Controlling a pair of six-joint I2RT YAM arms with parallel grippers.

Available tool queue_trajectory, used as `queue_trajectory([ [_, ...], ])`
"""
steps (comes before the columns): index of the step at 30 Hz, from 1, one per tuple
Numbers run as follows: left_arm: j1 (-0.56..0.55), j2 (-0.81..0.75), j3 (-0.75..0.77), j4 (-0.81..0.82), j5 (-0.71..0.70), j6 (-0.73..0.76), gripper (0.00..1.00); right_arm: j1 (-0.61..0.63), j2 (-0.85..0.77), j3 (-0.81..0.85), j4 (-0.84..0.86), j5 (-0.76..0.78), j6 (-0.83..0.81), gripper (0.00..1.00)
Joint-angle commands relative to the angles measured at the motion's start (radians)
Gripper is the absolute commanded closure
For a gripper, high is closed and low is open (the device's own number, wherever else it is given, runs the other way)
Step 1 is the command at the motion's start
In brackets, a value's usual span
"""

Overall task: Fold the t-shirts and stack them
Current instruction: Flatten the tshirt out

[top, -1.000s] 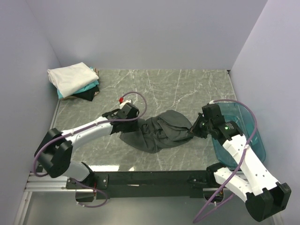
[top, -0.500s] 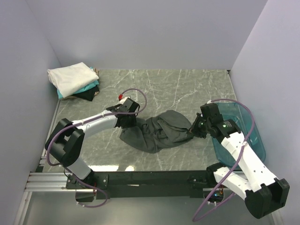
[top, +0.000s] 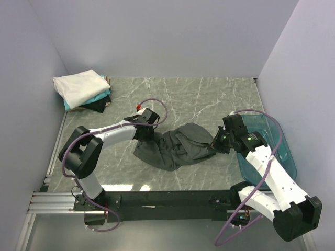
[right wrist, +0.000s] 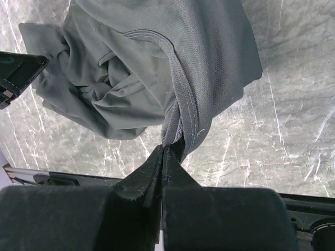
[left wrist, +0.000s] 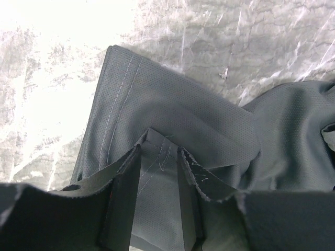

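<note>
While the charcoal t-shirt [top: 178, 146] lies crumpled in the middle of the worktop [top: 209, 94], the overhead view shows an arm at each end of it. The left arm [top: 112, 133] is at its left edge. The right arm [top: 261, 157] is at its right tip, beside the blue tub [top: 275, 151]. The folded t-shirts [top: 81, 90] sit stacked in the far left corner, well apart. Because the folds look tangled in the middle, pulling the two ends apart could drag the whole bundle rather than spread it.

From the left wrist, the left jaws stand partly open astride a stitched hem, with fingers [left wrist: 121, 209] on either side of it. They may close on several layers at once, or the thin edge may slip out.

From the right wrist, the right jaws are closed on a twisted bunch of the shirt's edge. Such a narrow pinch on a roped seam could slide free under tension.

No brand, label or writing can be read in any view.
</note>
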Motion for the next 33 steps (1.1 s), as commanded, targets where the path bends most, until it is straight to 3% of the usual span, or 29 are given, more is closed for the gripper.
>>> queue_trajectory([
  [1,0.006,-0.016,0.015,0.017,-0.020,0.009,0.60,-0.005,0.008,0.043,0.029,-0.001,-0.018,1.00],
  [14,0.009,-0.024,-0.018,0.020,-0.037,-0.002,0.60,-0.003,0.021,0.037,0.036,-0.010,-0.016,1.00],
  [16,0.009,-0.015,-0.015,0.021,-0.029,0.003,0.69,-0.003,0.017,0.036,0.038,-0.010,-0.016,1.00],
  [20,0.009,-0.015,-0.010,0.034,-0.012,0.009,0.99,-0.003,0.014,0.037,0.041,-0.008,-0.015,1.00],
  [24,0.027,-0.051,0.007,0.023,-0.009,0.021,0.99,-0.006,0.049,0.076,0.041,-0.002,-0.035,1.00],
  [28,0.160,-0.185,0.048,-0.020,0.014,0.050,0.99,-0.013,0.132,0.206,0.013,0.025,-0.076,1.00],
  [33,0.369,-0.353,0.197,-0.049,0.162,0.110,0.99,-0.078,0.303,0.583,-0.082,0.033,-0.153,1.00],
])
